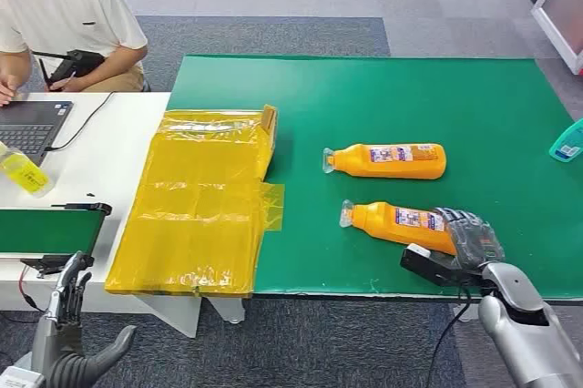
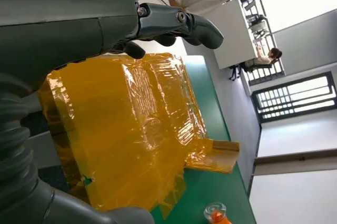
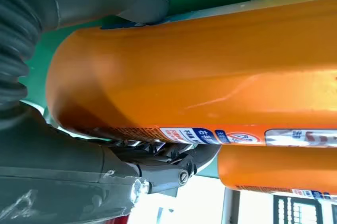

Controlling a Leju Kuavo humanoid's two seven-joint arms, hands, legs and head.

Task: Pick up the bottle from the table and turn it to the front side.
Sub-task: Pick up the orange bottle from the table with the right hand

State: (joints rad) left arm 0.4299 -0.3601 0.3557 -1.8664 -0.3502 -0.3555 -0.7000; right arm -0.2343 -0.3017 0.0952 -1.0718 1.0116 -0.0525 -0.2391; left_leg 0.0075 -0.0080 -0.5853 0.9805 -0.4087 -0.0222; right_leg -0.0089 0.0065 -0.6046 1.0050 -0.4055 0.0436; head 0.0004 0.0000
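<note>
Low and right of centre in the head view, the right hand [image 1: 469, 240] wraps its fingers and thumb around the base of the nearer orange bottle [image 1: 399, 223], which lies on the green mat [image 1: 481, 115] below a second orange bottle [image 1: 386, 160]. The left hand [image 1: 67, 295] hangs at the lower left with fingers apart, holding nothing.

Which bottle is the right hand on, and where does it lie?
In the head view the right hand grips the base of the nearer orange bottle, lying on the green mat with its cap leftward, just in front of the second orange bottle.
</note>
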